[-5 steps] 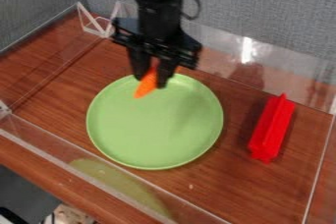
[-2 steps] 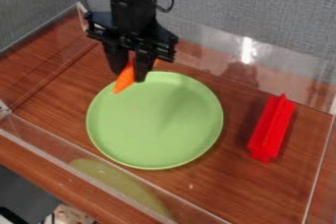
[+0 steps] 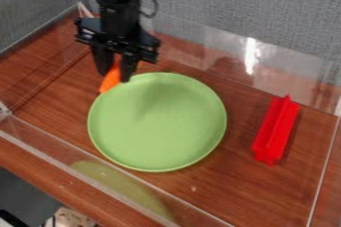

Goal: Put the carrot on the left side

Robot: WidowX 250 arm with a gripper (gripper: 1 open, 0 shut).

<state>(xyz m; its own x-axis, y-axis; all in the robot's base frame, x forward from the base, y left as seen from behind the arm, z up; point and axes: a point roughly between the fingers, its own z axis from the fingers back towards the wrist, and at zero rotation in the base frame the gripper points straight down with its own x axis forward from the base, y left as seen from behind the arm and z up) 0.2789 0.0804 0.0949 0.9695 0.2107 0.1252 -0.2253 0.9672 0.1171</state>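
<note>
The small orange carrot (image 3: 110, 80) hangs in the air, tilted, just past the upper-left rim of the green plate (image 3: 160, 126). My gripper (image 3: 116, 67) is shut on its upper end, with the black fingers coming straight down from the arm above. The carrot's stem tip is hidden between the fingers. The lower tip of the carrot points down toward the wooden tabletop (image 3: 54, 72) left of the plate.
A red rectangular block (image 3: 276, 128) lies on the table at the right. Clear acrylic walls (image 3: 253, 52) enclose the workspace, with a low front wall (image 3: 80, 176) near the camera. A clear acrylic brace (image 3: 87, 17) sits at the back left corner.
The arm has carried the carrot leftward from above the plate's upper middle to beyond its upper-left rim. Plate and red block have stayed put.
</note>
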